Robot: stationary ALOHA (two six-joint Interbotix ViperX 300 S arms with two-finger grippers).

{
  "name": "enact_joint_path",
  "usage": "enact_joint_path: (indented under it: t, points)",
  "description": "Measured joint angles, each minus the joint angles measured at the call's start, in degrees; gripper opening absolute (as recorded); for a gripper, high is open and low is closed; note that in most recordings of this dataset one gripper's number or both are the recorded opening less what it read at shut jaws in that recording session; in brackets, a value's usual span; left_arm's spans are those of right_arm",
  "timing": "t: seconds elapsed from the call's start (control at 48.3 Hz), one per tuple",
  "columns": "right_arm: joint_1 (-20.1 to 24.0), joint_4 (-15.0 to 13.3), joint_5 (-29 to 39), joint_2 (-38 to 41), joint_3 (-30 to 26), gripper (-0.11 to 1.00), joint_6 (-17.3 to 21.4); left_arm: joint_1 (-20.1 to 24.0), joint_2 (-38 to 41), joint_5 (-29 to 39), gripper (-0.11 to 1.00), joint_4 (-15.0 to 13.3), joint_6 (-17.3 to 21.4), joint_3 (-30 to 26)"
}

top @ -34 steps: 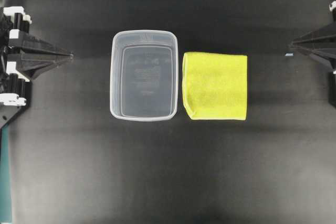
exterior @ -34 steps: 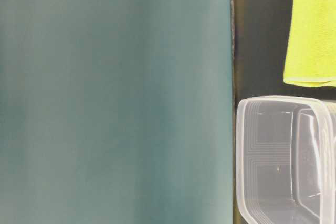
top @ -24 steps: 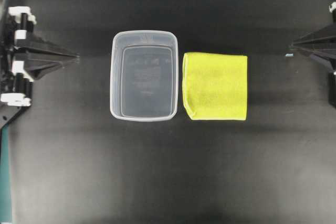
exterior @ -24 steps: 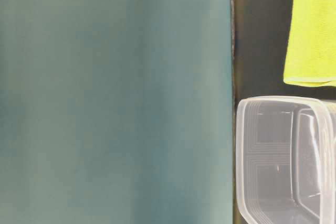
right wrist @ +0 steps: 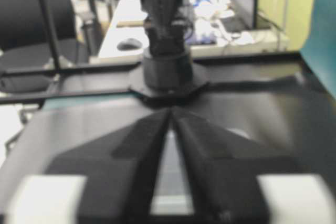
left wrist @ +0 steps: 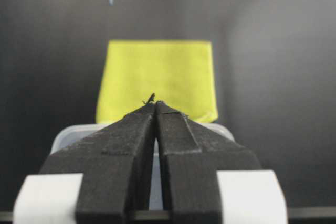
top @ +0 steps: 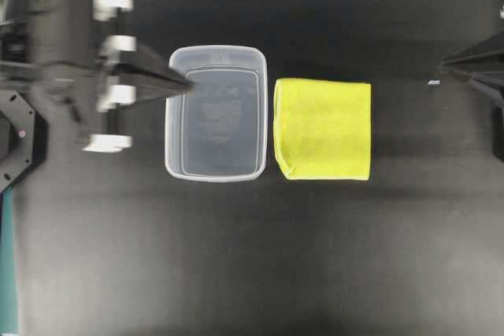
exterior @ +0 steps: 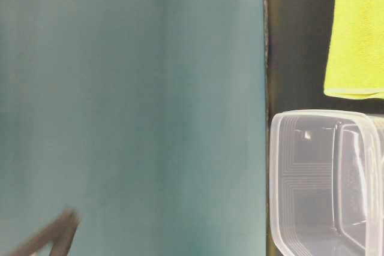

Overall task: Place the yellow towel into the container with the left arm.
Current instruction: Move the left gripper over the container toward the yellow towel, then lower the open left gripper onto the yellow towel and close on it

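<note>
The yellow towel (top: 323,129) lies folded flat on the black table, just right of the container (top: 167,131). The container is a clear empty tub. My left gripper (top: 191,83) is shut with nothing in it. Its blurred tip sits over the container's left rim, well short of the towel. In the left wrist view the closed fingertips (left wrist: 155,103) point across the container rim (left wrist: 73,132) at the towel (left wrist: 157,77). My right gripper (top: 439,64) rests at the right edge, tips together and empty, far from the towel. The table-level view shows the towel (exterior: 357,34) and the container (exterior: 324,184).
A teal panel (exterior: 132,112) fills most of the table-level view, with a dark blurred piece of the left arm (exterior: 48,238) at its bottom left. A teal strip (top: 6,273) runs along the table's left edge. The right wrist view looks at an arm base (right wrist: 167,72).
The left arm has swung from the left edge toward the middle; its shut tip now reaches the container's left rim. Towel, container and right arm have not moved.
</note>
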Motion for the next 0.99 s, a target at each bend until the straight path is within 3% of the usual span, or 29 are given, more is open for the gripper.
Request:
enact_joint_path:
  t: [0.124,0.207,0.394,0.477,0.767,0.995]
  points:
    - [-0.6,0.0,1.3,-1.7,-0.1,0.54,0.0,0.4,6.8,3.8,0.05,0.1,0.8,-6.2]
    - [-1.0,0.0,1.8,-2.6,-0.1,0.68,0.0,0.6,12.4,4.9,0.22,0.1,0.9,-11.3]
    - [-1.8,0.0,2.0,-4.5,-0.1,0.73,0.0,1.6,23.1,8.7,0.76,0.1,1.1,-20.8]
    - [-1.8,0.0,2.0,-4.9,0.0,0.74,0.0,1.7,28.4,11.7,0.89,0.1,1.5,-25.0]
    - [-1.9,0.5,2.1,-6.9,-0.1,0.74,3.5,1.3,45.5,14.2,0.90,0.1,6.8,-36.2]
    - [-1.8,0.5,2.3,-7.7,-0.1,0.74,3.7,1.2,54.1,16.9,0.90,0.2,6.9,-42.0]
